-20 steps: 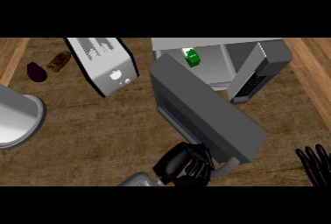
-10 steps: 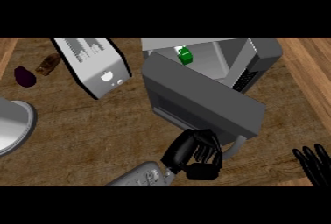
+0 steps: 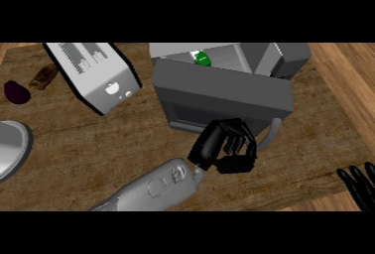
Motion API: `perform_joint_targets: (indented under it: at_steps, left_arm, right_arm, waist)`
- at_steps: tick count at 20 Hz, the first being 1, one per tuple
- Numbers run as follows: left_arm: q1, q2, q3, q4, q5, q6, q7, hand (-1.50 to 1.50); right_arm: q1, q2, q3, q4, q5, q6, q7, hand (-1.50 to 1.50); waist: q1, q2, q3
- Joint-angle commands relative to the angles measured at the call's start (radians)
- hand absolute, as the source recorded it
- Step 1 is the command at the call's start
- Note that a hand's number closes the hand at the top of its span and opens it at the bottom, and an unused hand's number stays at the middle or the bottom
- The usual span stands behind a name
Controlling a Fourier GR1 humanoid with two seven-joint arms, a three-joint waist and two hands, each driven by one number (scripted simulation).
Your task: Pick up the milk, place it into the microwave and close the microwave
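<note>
Milk (image 3: 202, 58) sits well beyond my left hand (image 3: 225, 149), inside the microwave (image 3: 253, 57), with only its green-and-white top showing above the door's edge. Nearest me, my left hand has its fingers curled against the lower edge of the microwave door (image 3: 223, 96), close to the door handle (image 3: 270, 134), holding nothing. My right hand (image 3: 359, 182) shows at the lower right edge, fingers straight and relaxed. Farther left stand a toaster (image 3: 95, 74) and a dark eggplant (image 3: 17, 92).

left hand (image 3: 228, 146) curled against microwave door (image 3: 223, 96), milk (image 3: 202, 58) inside microwave (image 3: 282, 54), toaster (image 3: 99, 74) beside on worktop (image 3: 88, 144).
</note>
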Motion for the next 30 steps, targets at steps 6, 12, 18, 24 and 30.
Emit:
perform_joint_targets:
  at_steps: [6,12,18,24,30]
  left_arm:
    - [-0.148,-0.004,0.071,0.116,0.160,-0.002,-0.042,1.50]
    - [-0.199,-0.004,0.111,0.185,0.247,-0.007,-0.084,1.50]
    - [-0.237,-0.004,0.144,0.253,0.319,-0.044,-0.111,1.50]
    - [-0.235,-0.004,0.173,0.273,0.390,-0.023,-0.123,1.50]
    - [-0.228,-0.004,0.178,0.282,0.417,0.010,-0.192,1.50]
  right_arm:
    - [-0.027,-0.024,-0.011,-0.047,-0.049,-0.045,0.081,-1.50]
    - [-0.028,-0.036,-0.019,-0.069,-0.065,-0.049,0.098,-1.50]
    - [-0.043,-0.049,-0.024,-0.100,-0.115,-0.053,0.122,-1.50]
    - [-0.051,-0.054,-0.029,-0.103,-0.135,-0.054,0.131,-1.50]
    - [-0.074,-0.082,-0.028,-0.122,-0.154,-0.026,0.138,-1.50]
  waist:
    - [-0.015,0.018,0.001]
    - [-0.045,0.024,0.002]
    - [-0.066,0.035,0.002]
    - [-0.073,0.038,0.004]
    - [-0.066,0.042,0.003]
